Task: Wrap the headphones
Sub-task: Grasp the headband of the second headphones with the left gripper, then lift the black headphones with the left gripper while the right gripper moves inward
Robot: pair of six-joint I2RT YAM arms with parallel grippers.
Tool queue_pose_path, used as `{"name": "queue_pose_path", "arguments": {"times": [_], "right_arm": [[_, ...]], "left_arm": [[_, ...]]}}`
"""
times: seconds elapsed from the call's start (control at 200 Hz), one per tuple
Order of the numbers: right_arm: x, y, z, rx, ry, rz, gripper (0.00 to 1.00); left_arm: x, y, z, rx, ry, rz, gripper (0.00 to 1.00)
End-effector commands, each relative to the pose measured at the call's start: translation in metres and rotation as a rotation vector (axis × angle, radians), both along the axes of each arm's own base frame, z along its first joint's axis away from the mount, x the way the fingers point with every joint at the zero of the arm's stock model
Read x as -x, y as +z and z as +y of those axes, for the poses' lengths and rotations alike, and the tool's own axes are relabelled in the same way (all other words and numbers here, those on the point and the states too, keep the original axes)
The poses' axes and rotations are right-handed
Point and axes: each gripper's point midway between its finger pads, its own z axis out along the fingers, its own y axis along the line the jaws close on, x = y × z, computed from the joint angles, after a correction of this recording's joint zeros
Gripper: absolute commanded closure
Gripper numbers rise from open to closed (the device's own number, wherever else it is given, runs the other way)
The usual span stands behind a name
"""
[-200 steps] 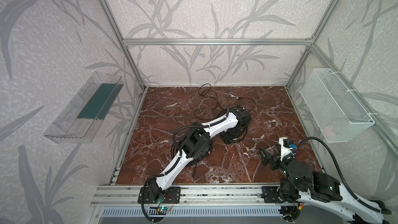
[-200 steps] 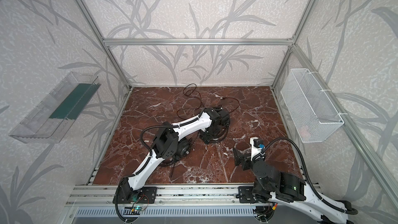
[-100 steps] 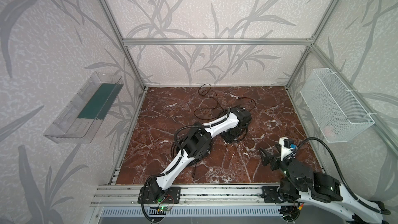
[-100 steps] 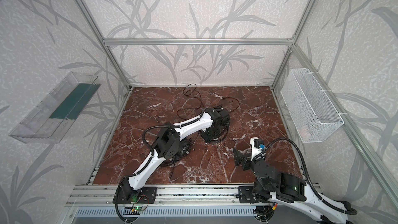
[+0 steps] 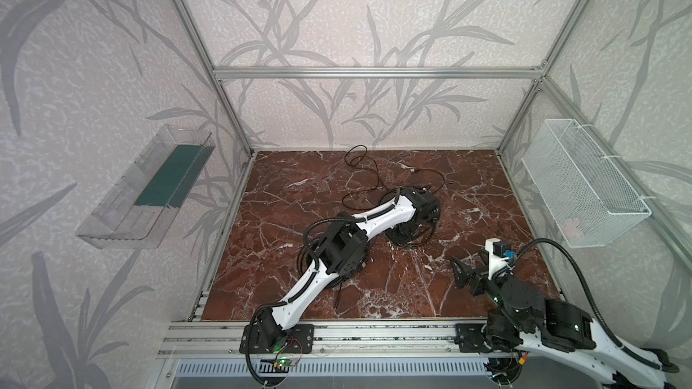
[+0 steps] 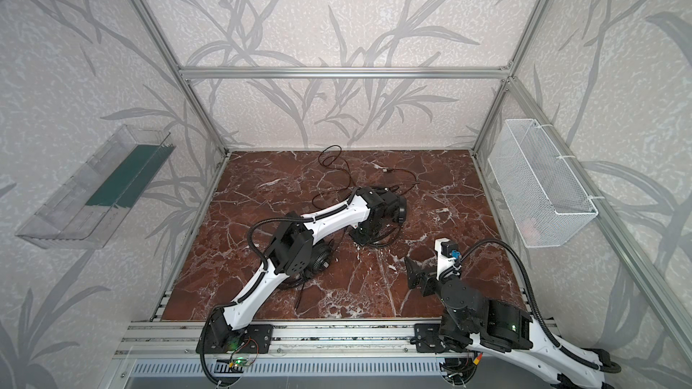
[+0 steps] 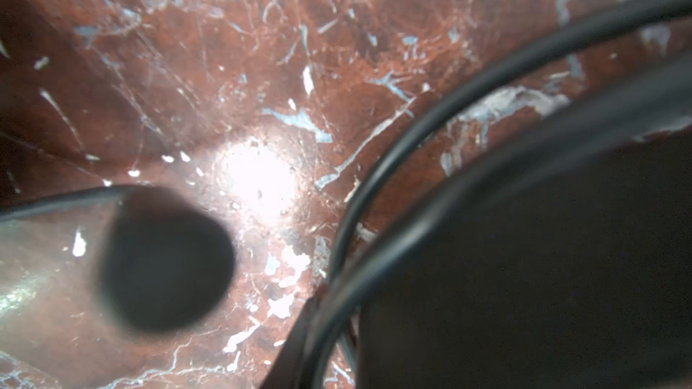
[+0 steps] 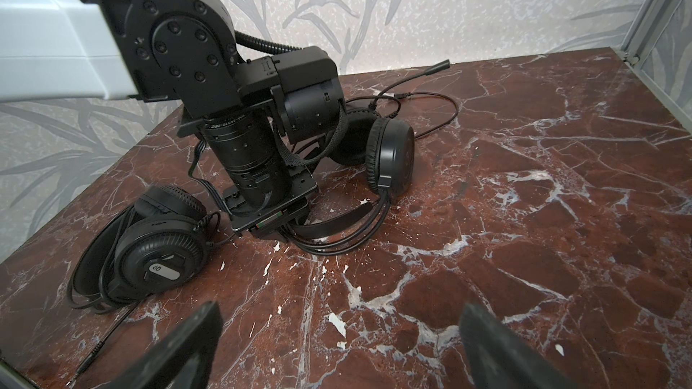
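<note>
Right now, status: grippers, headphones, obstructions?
Left gripper at far black over-ear headset's headband, grip unclear. Right gripper open, empty. Second black headset under left arm.

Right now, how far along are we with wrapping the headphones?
Apparently done: the near headset looks bundled up, though its plug end trails. In hand: the left gripper is down at the headband of the far headset; its grip is hidden. Left: the far cable sprawls loose behind that headset. The right gripper hangs open, holding nothing.
</note>
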Motion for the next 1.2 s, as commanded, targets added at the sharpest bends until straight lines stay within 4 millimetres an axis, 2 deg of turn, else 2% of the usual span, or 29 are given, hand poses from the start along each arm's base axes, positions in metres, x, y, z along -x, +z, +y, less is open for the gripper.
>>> {"name": "queue_pose_path", "arguments": {"times": [0.0, 0.1, 0.375, 0.445, 0.625, 0.74, 0.925, 1.025, 1.075, 1.195], "right_arm": [[-0.001, 0.001, -0.001, -0.01, -0.009, -0.011, 0.01], [-0.001, 0.002, -0.001, -0.013, -0.009, -0.011, 0.01], [-0.001, 0.004, -0.003, -0.014, -0.012, -0.013, 0.01], [-0.001, 0.005, -0.004, -0.014, -0.013, -0.013, 0.01], [0.001, 0.011, -0.005, -0.031, -0.003, -0.019, 0.01], [0.003, 0.019, -0.007, -0.054, 0.009, -0.035, 0.01], [0.004, 0.036, -0.014, -0.071, 0.002, -0.068, 0.01], [0.004, 0.046, -0.019, -0.065, -0.006, -0.085, 0.01], [0.004, 0.05, -0.021, -0.059, -0.01, -0.092, 0.01], [0.005, 0.06, -0.03, -0.05, -0.03, -0.116, 0.01]], "left_arm": [[0.002, -0.01, 0.004, -0.035, -0.019, 0.02, 0.79], [0.001, -0.008, 0.004, -0.04, -0.037, 0.015, 0.8], [-0.005, -0.001, -0.005, 0.001, -0.107, -0.005, 0.95], [-0.008, 0.004, -0.01, 0.023, -0.136, -0.019, 1.0], [-0.014, 0.025, -0.021, 0.094, -0.22, -0.054, 1.0], [-0.022, 0.056, -0.015, 0.092, -0.298, -0.11, 1.0], [-0.049, 0.127, -0.002, 0.041, -0.563, -0.312, 1.0], [-0.058, 0.155, 0.019, 0.007, -0.638, -0.35, 1.0], [-0.063, 0.167, 0.035, -0.003, -0.641, -0.345, 1.0], [-0.07, 0.195, 0.06, 0.038, -0.719, -0.345, 1.0]]}}
